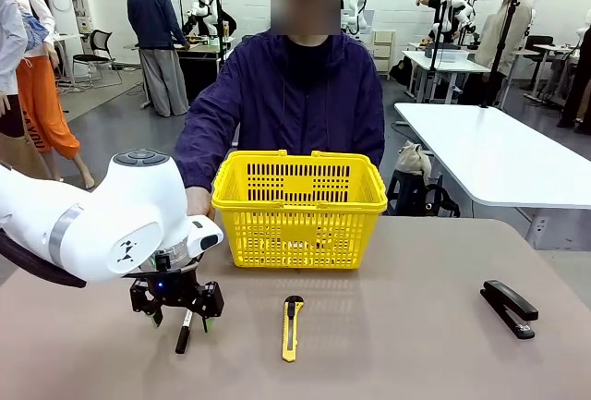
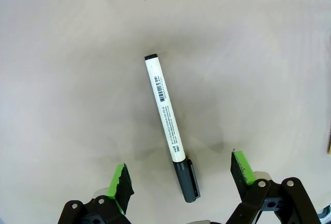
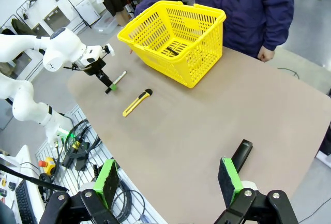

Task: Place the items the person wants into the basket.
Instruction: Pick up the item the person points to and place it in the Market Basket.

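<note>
A marker (image 2: 166, 115) with a white barrel and black cap lies flat on the table. My left gripper (image 1: 177, 313) hovers right above it, open, its green pads (image 2: 121, 183) on either side of the cap end and clear of it. The yellow basket (image 1: 298, 206) stands at the far middle of the table, in front of the person (image 1: 286, 104) in a dark purple-blue jacket. A thin dark item (image 3: 173, 52) lies on the basket's floor. My right gripper (image 3: 168, 178) is open and empty, high over the table's near right corner.
A yellow utility knife (image 1: 292, 326) lies right of the marker, in front of the basket. A black stapler (image 1: 509, 308) lies at the right, just past my right gripper's finger (image 3: 227, 178). The person's hand (image 1: 197, 201) rests by the basket's left side.
</note>
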### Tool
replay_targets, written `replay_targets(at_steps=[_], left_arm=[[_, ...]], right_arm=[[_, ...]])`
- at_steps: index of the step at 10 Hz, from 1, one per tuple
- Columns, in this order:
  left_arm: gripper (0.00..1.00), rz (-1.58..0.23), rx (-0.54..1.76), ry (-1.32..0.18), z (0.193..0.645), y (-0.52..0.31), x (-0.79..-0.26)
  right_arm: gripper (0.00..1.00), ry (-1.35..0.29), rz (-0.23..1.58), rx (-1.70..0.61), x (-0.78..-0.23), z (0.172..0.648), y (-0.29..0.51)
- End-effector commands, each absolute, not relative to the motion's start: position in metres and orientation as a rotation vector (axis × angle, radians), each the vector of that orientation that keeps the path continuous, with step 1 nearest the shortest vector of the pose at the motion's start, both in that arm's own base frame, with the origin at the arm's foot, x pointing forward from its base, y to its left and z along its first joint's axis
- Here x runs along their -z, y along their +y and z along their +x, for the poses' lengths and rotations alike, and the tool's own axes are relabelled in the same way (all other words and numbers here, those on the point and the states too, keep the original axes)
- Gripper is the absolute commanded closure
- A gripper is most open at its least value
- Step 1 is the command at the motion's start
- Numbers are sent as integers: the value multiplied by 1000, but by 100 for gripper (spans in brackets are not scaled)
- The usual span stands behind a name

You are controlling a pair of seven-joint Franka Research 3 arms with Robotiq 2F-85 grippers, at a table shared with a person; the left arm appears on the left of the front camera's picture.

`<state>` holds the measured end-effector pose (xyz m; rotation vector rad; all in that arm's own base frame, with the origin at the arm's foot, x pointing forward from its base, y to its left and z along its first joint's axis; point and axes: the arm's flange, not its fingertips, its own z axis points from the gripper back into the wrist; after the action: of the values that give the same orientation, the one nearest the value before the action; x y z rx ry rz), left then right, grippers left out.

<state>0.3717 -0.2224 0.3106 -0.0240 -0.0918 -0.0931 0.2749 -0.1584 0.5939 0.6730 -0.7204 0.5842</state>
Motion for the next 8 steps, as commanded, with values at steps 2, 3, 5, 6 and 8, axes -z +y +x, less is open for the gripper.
replay_targets(at_steps=[2,3,5,6,8], left_arm=[[0,-23,48,-101,379,-230,-311],[0,-22,43,-98,377,-231,-308],[0,-20,41,-89,379,-231,-307],[0,-15,43,-85,381,-230,-307],[0,-18,38,-87,379,-231,-305]], right_arm=[[0,-727,687,-586,-594,276,-158],[0,-727,687,-586,-594,276,-158],[0,-727,687,-586,-594,276,-158],[0,-727,687,-586,-594,276,-158],[0,-727,687,-586,-594,276,-158]])
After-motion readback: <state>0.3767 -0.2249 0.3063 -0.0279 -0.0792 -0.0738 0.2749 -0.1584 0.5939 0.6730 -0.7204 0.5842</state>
